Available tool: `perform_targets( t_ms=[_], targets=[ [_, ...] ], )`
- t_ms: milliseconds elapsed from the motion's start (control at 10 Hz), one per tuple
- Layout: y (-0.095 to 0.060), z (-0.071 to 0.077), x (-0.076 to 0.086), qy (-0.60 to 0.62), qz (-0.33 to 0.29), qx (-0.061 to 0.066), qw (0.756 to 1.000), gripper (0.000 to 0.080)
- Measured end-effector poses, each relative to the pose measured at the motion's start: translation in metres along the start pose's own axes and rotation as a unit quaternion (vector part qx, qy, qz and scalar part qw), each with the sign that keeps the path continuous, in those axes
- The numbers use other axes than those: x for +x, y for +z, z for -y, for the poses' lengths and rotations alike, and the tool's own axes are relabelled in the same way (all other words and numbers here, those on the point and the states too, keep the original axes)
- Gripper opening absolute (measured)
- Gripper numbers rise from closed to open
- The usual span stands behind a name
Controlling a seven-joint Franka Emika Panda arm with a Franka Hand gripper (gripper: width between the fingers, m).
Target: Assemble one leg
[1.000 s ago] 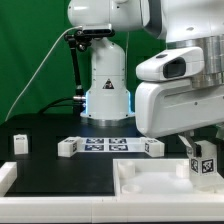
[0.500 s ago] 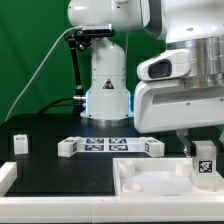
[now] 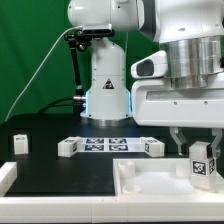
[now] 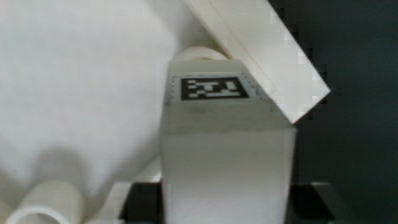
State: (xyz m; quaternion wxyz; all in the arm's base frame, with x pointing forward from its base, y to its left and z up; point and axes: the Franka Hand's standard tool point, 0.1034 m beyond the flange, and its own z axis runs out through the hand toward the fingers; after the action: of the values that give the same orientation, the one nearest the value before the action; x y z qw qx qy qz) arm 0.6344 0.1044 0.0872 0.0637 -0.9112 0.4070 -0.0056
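My gripper [image 3: 201, 152] is shut on the leg [image 3: 203, 163], a small white blocky peg with a black-and-white tag on its face. It holds the leg upright, set in the right end of the large flat white tray-like piece [image 3: 150, 182]. In the wrist view the leg [image 4: 222, 130] fills the middle with its tag towards the camera. The dark fingers [image 4: 146, 200] press on both its sides, my gripper [image 4: 228, 206] closed round it. The tray-like piece [image 4: 89, 90] lies beneath, with a round recess [image 4: 43, 204] nearby.
The marker board [image 3: 105, 145] lies mid-table with small white blocks at its ends. Another small white peg [image 3: 19, 143] stands at the exterior view's left. A white part's corner [image 3: 5, 176] shows at the lower left. The robot base [image 3: 105, 80] stands behind.
The hand has turned about its upright axis over the last second. The leg stays gripped at almost the same spot in the tray-like piece.
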Motion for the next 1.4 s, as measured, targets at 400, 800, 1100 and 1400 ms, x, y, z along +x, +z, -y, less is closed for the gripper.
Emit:
perform_targets(
  t_ms=[400, 800, 1100, 1400],
  targets=[
    [0.0, -0.002, -0.005, 0.14, 0.003, -0.003, 0.99, 0.029],
    [0.0, -0.001, -0.006, 0.104, 0.008, 0.002, 0.995, 0.0582],
    [0.002, 0.002, -0.011, -0.035, 0.01, 0.002, 0.999, 0.0646],
    [0.003, 0.003, -0.015, -0.212, 0.013, 0.003, 0.977, 0.0649]
  ],
)
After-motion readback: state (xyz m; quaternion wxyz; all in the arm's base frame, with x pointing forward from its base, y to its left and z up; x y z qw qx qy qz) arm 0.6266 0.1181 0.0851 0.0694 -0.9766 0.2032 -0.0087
